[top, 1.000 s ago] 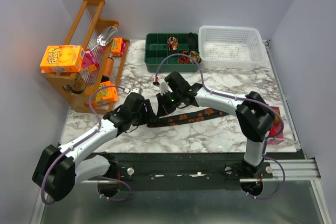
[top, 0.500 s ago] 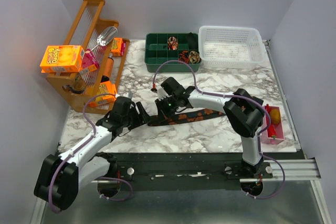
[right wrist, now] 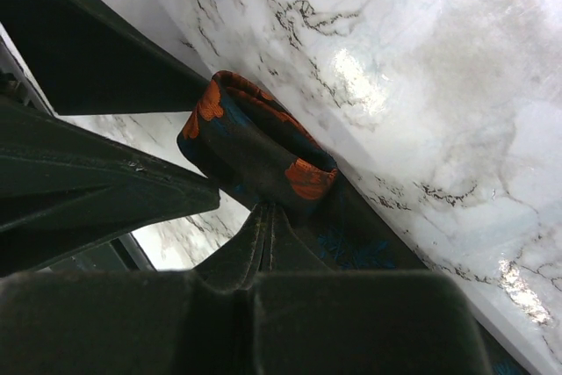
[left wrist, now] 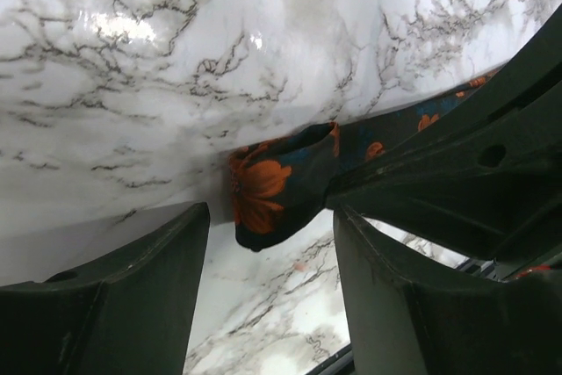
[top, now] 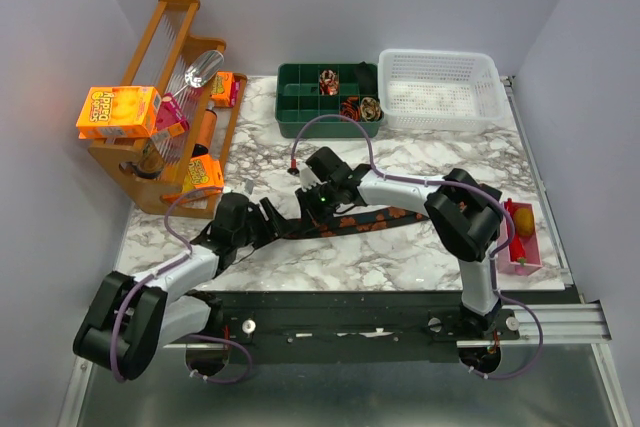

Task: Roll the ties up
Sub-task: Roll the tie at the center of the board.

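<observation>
One tie is in hand, a long flat strip on the marble surface on the near side of the green tray, well apart from it; its end near-left of the tray is curled over into a first small loop, so I judge the roll as barely begun. The right claw comes down at that end, and in its wrist view the right claw has its fingers closed together on the cloth of the tie just behind the loop, pinning it. The left claw lies low, nearer and further left of the tray; its wrist view shows the left claw spread wide, the curled end of the tie standing between its fingers and gripped by neither. The next move, as I read it, calls for the loop to be turned over onto the flat length while the pinch keeps the core tight; a slack grip would let it spring flat. The fabric is dark navy, smooth and limp, with orange-red flowers, and its folded edge is soft and rounded. The surface is glossy white veined with grey, likely slippery under cloth. Three small coils sit in the tray's compartments.
</observation>
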Tool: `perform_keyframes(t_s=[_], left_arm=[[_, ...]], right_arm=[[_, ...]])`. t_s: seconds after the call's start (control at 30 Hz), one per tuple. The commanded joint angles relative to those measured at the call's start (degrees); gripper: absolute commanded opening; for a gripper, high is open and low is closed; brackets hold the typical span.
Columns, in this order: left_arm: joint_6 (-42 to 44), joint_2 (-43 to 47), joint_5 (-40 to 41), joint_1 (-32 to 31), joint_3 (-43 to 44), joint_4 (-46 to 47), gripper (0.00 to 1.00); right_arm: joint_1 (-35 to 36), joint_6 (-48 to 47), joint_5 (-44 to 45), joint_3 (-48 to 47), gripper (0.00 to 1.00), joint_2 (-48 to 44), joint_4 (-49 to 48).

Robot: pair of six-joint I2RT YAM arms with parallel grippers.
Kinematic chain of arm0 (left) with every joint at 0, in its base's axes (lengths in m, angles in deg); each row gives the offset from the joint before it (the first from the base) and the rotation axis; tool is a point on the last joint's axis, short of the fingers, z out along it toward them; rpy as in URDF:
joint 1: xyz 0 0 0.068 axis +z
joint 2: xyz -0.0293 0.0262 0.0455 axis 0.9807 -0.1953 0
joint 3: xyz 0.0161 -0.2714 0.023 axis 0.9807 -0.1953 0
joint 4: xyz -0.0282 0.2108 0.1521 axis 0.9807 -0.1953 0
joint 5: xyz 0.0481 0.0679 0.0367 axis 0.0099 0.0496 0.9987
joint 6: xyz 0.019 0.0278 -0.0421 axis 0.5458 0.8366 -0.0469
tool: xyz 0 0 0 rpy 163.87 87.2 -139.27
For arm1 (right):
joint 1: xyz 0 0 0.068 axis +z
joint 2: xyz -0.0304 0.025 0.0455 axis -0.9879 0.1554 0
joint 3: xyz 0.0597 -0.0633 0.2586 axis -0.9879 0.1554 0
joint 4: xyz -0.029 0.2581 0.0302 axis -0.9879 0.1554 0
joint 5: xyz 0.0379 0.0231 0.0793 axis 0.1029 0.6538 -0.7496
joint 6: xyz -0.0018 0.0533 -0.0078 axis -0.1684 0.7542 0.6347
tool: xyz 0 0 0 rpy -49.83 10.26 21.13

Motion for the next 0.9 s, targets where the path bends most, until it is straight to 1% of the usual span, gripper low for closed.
perform_keyframes(t_s=[0.0, 0.07, 0.2, 0.3, 0.4, 0.43, 0.5, 0.53, 0.6, 0.63, 0.87], left_arm=[[-1.62, -3.22, -1.65, 0.54, -1.64, 9.59, 0.61], [-2.06, -4.62, -2.0, 0.54, -2.08, 11.61, 0.57], [-2.41, -4.63, -1.47, 0.54, -3.49, 14.43, 0.45], [-1.62, -3.32, -0.95, 0.54, -3.4, 14.43, 0.44], [0.66, -2.0, -0.25, 0.54, -1.56, 10.84, 0.32], [1.28, -1.91, -0.07, 0.54, -0.86, 8.04, 0.29], [3.38, -2.08, -0.24, 0.54, 1.43, 5.3, 0.23], [4.09, -2.26, -0.24, 0.54, 2.13, 2.51, 0.21], [5.75, -2.87, -0.24, 0.45, 4.06, 0.03, 0.17], [6.46, -3.05, 0.11, 0.45, 4.77, -2.68, 0.17], [10.06, -2.17, 4.23, 0.36, 9.6, -12.28, 0.14]], right_arm=[[-0.19, -0.33, 0.62, -0.44, 0.0, 1.47, 1.1], [-0.54, -0.16, -0.52, -0.53, 0.0, 1.56, 1.1], [-1.07, 0.02, -1.75, -0.7, 0.0, 1.3, 1.01], [-1.33, -0.07, -2.54, -0.97, 0.0, 1.04, 1.1], [-1.25, -0.16, -3.51, -1.76, 0.01, 0.86, 1.18], [-1.33, -0.07, -3.68, -2.28, 0.0, 0.69, 1.18], [-1.33, -0.07, -3.77, -2.81, 0.0, 0.68, 1.1], [-1.33, -0.16, -3.77, -3.16, 0.0, 0.77, 1.18], [-1.33, -0.07, -3.77, -4.13, 0.0, 0.77, 1.45], [-1.33, -0.16, -3.6, -4.39, 0.0, 0.77, 1.53], [-1.33, -0.59, -0.96, -6.77, 0.0, 2.09, 2.68]])
